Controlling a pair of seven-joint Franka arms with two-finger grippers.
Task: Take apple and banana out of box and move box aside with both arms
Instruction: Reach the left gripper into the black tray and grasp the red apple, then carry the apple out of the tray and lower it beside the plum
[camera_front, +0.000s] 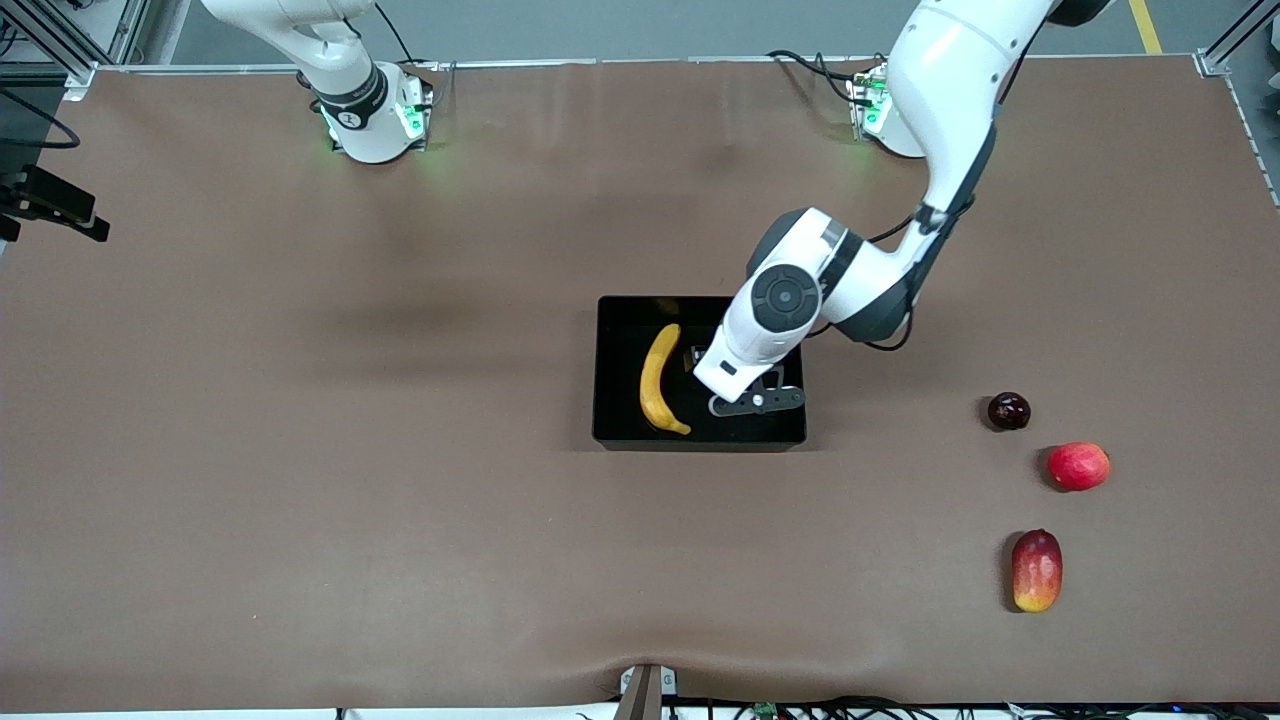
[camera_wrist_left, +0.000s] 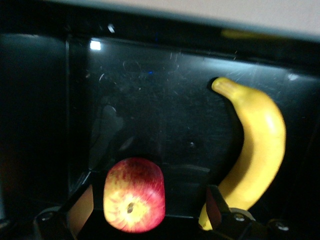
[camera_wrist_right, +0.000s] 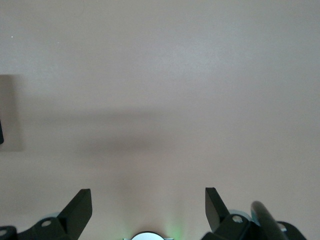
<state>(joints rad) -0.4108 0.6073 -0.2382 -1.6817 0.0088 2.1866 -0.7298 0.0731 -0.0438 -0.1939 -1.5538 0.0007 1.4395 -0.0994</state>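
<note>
The black box (camera_front: 700, 441) sits at the table's middle. The yellow banana (camera_front: 657, 385) lies in it, on the side toward the right arm's end. My left gripper (camera_front: 703, 366) is coming down over the apple beside the banana, and the hand hides the apple in the front view. In the left wrist view the red apple with yellow streaks (camera_wrist_left: 134, 195) rests on the box floor (camera_wrist_left: 150, 100) below my open fingers (camera_wrist_left: 82, 210), and the banana (camera_wrist_left: 257, 145) lies alongside. My right gripper (camera_wrist_right: 147, 207) is open and empty over bare table.
A dark plum (camera_front: 1008, 411), a pink-red round fruit (camera_front: 1078, 466) and a red-yellow mango (camera_front: 1037, 570) lie toward the left arm's end of the table, nearer the front camera than the box. The right arm (camera_front: 350, 90) waits, raised by its base.
</note>
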